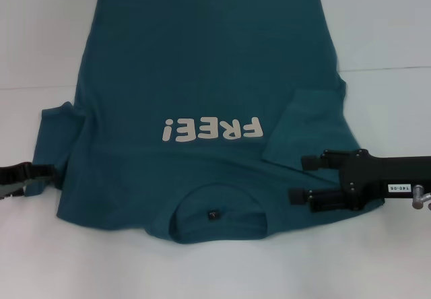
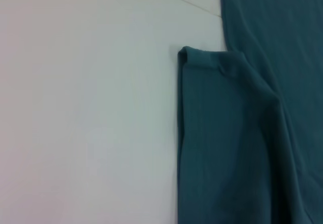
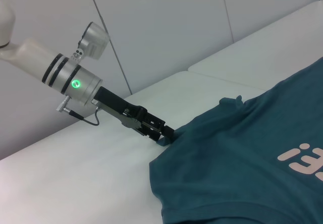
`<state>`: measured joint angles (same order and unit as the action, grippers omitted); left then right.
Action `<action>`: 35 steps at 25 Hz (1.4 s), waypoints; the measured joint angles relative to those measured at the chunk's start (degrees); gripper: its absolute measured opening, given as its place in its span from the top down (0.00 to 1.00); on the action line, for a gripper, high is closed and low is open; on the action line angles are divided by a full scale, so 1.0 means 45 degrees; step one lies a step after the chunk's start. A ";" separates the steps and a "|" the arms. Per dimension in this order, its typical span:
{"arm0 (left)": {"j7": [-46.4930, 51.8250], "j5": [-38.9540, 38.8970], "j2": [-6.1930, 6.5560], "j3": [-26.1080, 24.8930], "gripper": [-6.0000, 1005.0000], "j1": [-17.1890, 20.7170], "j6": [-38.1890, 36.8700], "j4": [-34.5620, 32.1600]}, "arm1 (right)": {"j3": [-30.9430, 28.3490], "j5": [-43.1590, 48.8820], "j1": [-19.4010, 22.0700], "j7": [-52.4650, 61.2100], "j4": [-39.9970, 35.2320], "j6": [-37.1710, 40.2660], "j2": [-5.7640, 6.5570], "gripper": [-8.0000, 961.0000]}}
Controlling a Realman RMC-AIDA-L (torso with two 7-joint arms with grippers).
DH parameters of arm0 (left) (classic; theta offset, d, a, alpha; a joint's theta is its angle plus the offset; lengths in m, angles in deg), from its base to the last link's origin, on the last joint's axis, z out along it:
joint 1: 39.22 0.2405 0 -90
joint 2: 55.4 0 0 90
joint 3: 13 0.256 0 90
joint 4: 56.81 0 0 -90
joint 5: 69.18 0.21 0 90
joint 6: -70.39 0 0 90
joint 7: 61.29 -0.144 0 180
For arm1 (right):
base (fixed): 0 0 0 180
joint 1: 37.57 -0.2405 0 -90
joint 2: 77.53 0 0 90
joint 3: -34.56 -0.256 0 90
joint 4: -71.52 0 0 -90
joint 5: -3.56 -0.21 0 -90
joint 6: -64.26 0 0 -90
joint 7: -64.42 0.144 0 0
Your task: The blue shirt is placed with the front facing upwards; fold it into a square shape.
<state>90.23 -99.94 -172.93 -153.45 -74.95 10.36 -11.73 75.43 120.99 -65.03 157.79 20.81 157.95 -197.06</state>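
The blue shirt [image 1: 202,63] lies front up on the white table [image 1: 377,29], collar and dark neck tag [image 1: 213,214] toward me, white "FREE!" lettering [image 1: 211,130] across the chest. Its right-hand sleeve [image 1: 303,124] is folded inward onto the body. My right gripper [image 1: 300,178] hovers open well above the shirt's right shoulder, nothing between its fingers. My left gripper [image 1: 37,176] sits at the outer edge of the left sleeve [image 1: 57,137], open; in the right wrist view the left gripper [image 3: 165,134] is at that sleeve edge. In the left wrist view the sleeve [image 2: 227,148] has a curled corner.
A seam in the white table [image 1: 390,68] runs across behind the shirt's middle. A pale panelled wall [image 3: 166,27] stands beyond the table's left side. Bare table surface [image 2: 86,108] lies left of the sleeve and in front of the collar.
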 joint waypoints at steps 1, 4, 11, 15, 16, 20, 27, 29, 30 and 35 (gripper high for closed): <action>0.0000 0.0000 -0.0008 0.0000 0.14 -0.0019 -0.0002 -0.0002 | 0.0000 0.0000 -0.0001 0.0000 0.0000 0.0000 0.0000 0.01; 0.0007 0.0001 -0.0044 0.0000 0.14 -0.0085 -0.0045 -0.0017 | 0.0000 0.0000 -0.0004 -0.0006 0.0000 0.0000 0.0001 0.01; 0.0010 -0.0075 -0.0073 0.0000 0.14 -0.0307 -0.0038 -0.0193 | 0.0000 -0.0001 -0.0010 -0.0035 0.0136 -0.0019 0.0012 0.01; 0.0004 -0.0047 -0.0078 0.0000 0.14 -0.0372 -0.0015 -0.0247 | 0.0000 0.0000 -0.0010 -0.0043 0.0182 -0.0020 0.0020 0.01; 0.0003 -0.0042 -0.0084 0.0000 0.14 -0.0381 -0.0010 -0.0262 | 0.0000 0.0000 -0.0003 -0.0043 0.0182 -0.0020 0.0021 0.01; 0.0014 0.0002 -0.0089 0.0000 0.14 -0.0393 -0.0002 -0.0275 | 0.0000 -0.0001 0.0028 -0.0046 0.0182 -0.0020 0.0020 0.01; 0.0095 0.0033 -0.0022 -0.0001 0.14 -0.0290 0.0058 -0.0092 | 0.0001 -0.0001 0.0056 -0.0033 0.0183 -0.0018 0.0002 0.02; 0.0126 0.0126 0.0001 -0.0022 0.14 -0.0281 0.0065 -0.0082 | 0.0001 -0.0001 0.0055 -0.0006 0.0188 -0.0017 0.0001 0.02; 0.0179 0.0265 0.0007 -0.0050 0.14 -0.0279 0.0074 -0.0057 | 0.0000 0.0000 0.0056 0.0004 0.0190 -0.0018 0.0000 0.02; 0.0486 0.0798 -0.0010 -0.0020 0.14 -0.0279 0.0132 0.0082 | 0.0000 0.0000 0.0026 0.0021 0.0196 -0.0026 0.0000 0.01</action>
<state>92.42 -96.35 -172.97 -153.54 -76.20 10.95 -11.36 75.43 120.99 -64.92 157.89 21.69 157.83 -197.06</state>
